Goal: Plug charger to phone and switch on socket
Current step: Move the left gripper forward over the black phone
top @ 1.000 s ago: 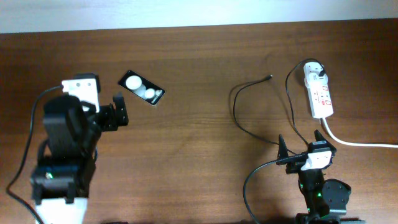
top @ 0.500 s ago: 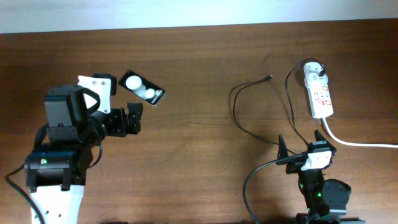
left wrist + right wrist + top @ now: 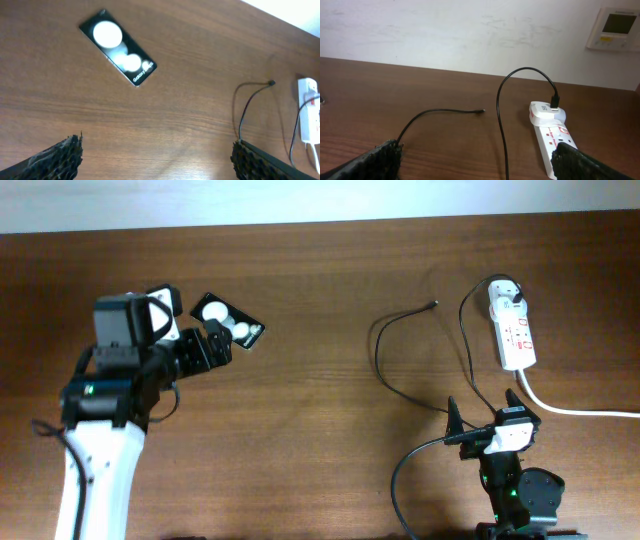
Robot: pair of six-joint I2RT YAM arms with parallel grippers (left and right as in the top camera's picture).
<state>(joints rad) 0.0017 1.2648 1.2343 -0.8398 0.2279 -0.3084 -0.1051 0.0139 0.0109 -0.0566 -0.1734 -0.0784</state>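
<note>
The phone [image 3: 228,322] lies flat and glossy on the table [image 3: 320,270], just ahead of your left gripper [image 3: 207,350]. It sits a little toward the left-hand finger in the wrist view and askew to the line between the fingertips. The left jaws stand wide apart and hold nothing.

The step in hand looks like the reach for the phone. Turn the wrist until the fingers face the phone's two long edges, then centre it between them before you go down. The phone is thin and hugs the wood, so bring the fingertips right to the surface and close slowly, or it may skid away. Grip near the middle and leave both short ends free. These views do not show which end carries the port.

The charger [image 3: 450,110] trails well off to the left gripper's right, and its connector tip [image 3: 432,305] rests loose on the wood. That tip lies ahead of your right gripper [image 3: 482,408], which waits with its fingers parted and empty.

Beyond the tip, further to the right gripper's right, the charger's plug already sits in the socket [image 3: 515,335]. From here you cannot tell whether the socket's red switches are on or off.
</note>
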